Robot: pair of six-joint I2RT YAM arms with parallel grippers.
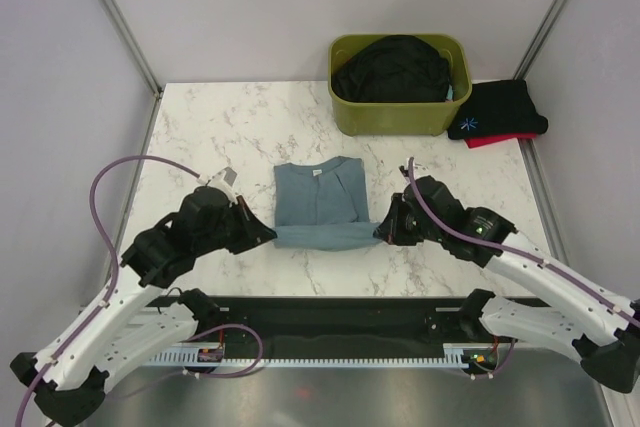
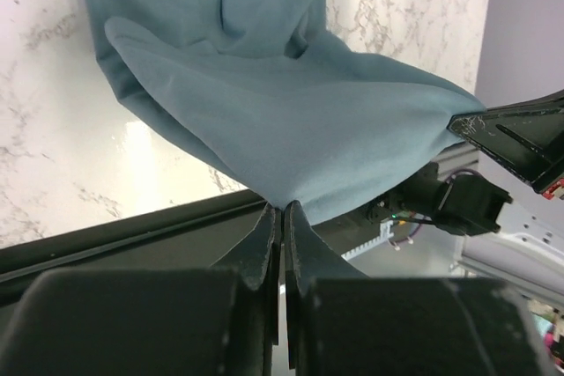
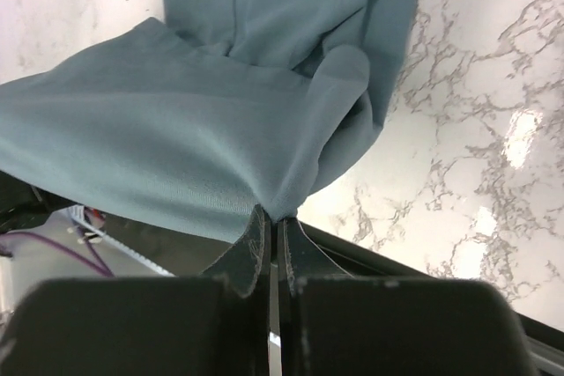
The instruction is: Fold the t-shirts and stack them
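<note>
Two corners of the teal t-shirt (image 1: 318, 197) are being pinched: left fingers (image 2: 263, 239) are clamping its 7 o'clock hem corner, right fingers (image 3: 249, 244) the 5 o'clock one. It is lying mid-counter (image 1: 210, 127), sleeves folded inward, collar pointing toward 12 o'clock, near hem hanging raised.

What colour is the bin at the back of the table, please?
The bin is olive green, clearest in the top view.
</note>
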